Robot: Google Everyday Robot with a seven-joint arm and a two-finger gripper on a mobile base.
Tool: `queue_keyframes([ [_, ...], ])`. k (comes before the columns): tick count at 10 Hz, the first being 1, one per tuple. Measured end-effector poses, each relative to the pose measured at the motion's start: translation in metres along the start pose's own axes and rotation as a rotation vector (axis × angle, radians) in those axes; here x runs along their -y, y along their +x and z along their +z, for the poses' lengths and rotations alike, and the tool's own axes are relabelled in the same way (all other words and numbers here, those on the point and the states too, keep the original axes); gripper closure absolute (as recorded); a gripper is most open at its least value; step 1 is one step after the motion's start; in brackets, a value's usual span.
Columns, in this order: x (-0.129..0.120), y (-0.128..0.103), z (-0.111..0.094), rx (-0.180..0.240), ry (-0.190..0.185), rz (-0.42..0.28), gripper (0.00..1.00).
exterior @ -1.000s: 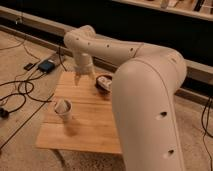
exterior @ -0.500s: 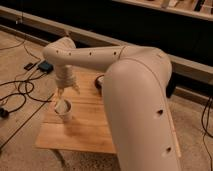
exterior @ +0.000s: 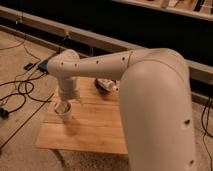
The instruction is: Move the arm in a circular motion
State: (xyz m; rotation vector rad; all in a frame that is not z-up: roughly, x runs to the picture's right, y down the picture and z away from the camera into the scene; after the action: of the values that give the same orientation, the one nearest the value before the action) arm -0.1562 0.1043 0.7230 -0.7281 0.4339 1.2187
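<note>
The arm (exterior: 150, 90) is cream-white with thick rounded segments and small dark holes. It fills the right of the camera view, reaches left across the wooden table (exterior: 95, 135) and bends down at a joint (exterior: 64, 65). Its narrow end carries the gripper (exterior: 65, 102), which hangs at the table's left side directly over a small white paper cup (exterior: 64, 112) and partly hides it. I cannot tell whether the gripper touches the cup.
A small red-and-white object (exterior: 107, 85) lies at the table's back edge, partly behind the arm. Black cables (exterior: 17, 92) and a dark device (exterior: 43, 64) lie on the floor to the left. A long low ledge (exterior: 100, 42) runs along the back.
The arm's forearm has moved left and down toward the cup. The gripper has moved from near the table's back to over the white cup at the left.
</note>
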Motion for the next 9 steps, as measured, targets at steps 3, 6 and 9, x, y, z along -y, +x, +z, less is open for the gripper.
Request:
queue_keyframes([
  [3, 0.028, 0.031, 0.012, -0.012, -0.018, 0.086, 0.35],
  [6, 0.065, 0.052, 0.016, -0.007, -0.031, 0.189, 0.35],
  [9, 0.106, 0.065, 0.014, 0.007, -0.031, 0.288, 0.35],
])
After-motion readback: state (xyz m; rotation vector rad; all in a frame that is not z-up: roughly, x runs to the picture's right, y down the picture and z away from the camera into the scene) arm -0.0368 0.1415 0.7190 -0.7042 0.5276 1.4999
